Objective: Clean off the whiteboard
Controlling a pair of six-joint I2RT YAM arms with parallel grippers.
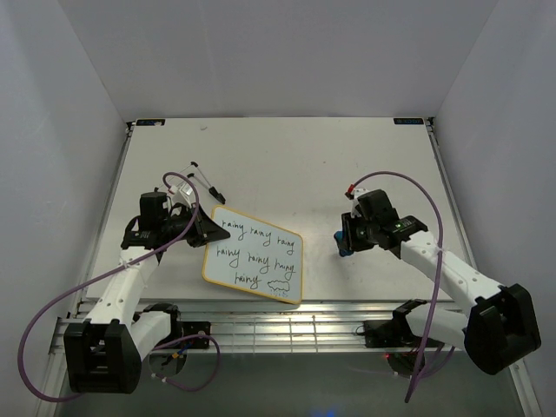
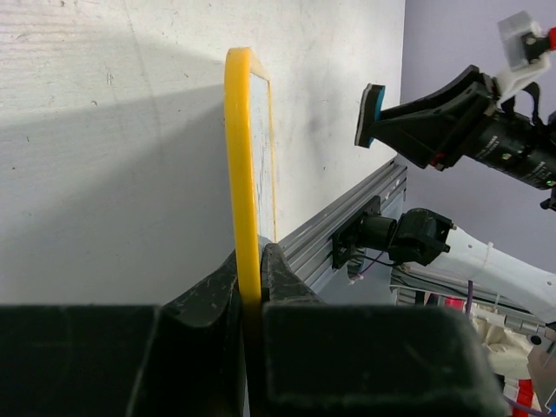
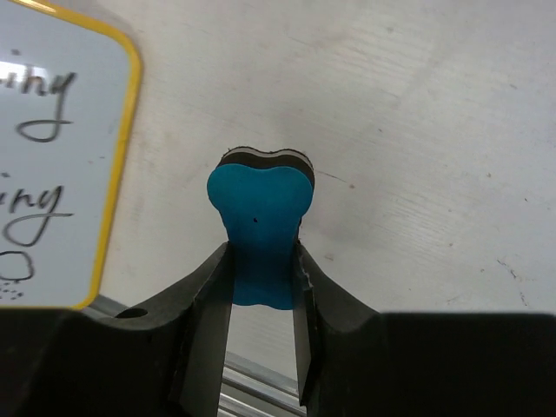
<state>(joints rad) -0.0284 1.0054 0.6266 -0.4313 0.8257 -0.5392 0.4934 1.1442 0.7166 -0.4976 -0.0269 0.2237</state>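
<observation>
- While my left gripper (image 1: 208, 230) pinches its yellow rim, the whiteboard (image 1: 253, 254) is held above the front of the table, covered in black words.
- My right gripper (image 3: 261, 261) clamps the blue eraser (image 3: 259, 200), apart at the board's 3 o'clock.
- Thin loose bits (image 1: 202, 177) lie at its 11 o'clock.

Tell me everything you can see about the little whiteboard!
The whiteboard is a white rectangle with rounded corners and a thin yellow rim. Black handwriting fills it: "rainy" repeated over three rows, plus a small cloud doodle. It is held skewed above the table, near its front edge. The left gripper pinches its left rim.
</observation>
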